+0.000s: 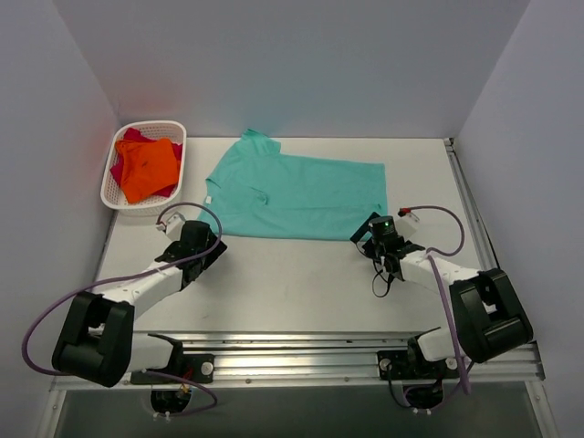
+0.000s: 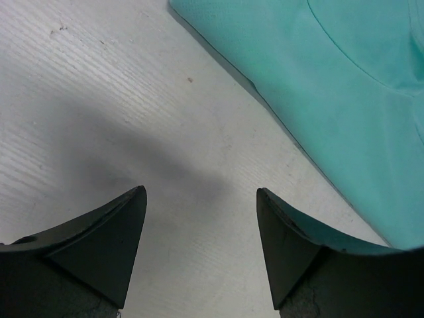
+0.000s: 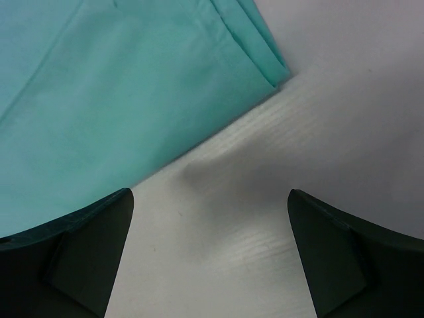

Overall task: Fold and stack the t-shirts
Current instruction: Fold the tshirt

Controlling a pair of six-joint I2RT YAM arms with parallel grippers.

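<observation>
A teal-green t-shirt [image 1: 292, 196] lies spread on the table, collar end to the left and one sleeve pointing toward the back wall. My left gripper [image 1: 212, 243] stands open just off its near-left edge. In the left wrist view that gripper [image 2: 200, 193] has bare table between its fingers, and the teal cloth [image 2: 344, 86] lies up and to the right. My right gripper [image 1: 365, 230] is open beside the shirt's near-right corner. Seen from the right wrist, it [image 3: 209, 193] also spans bare table, with the teal hem corner [image 3: 119, 99] ahead to the left. An orange t-shirt [image 1: 149, 169] lies over a magenta one [image 1: 121, 167] in the basket.
The white lattice basket [image 1: 146, 126] sits at the back left by the wall. Pale walls close in the table on the left, back and right. A metal rail [image 1: 470, 210] runs along the right edge. Purple cables [image 1: 438, 214] loop off both arms.
</observation>
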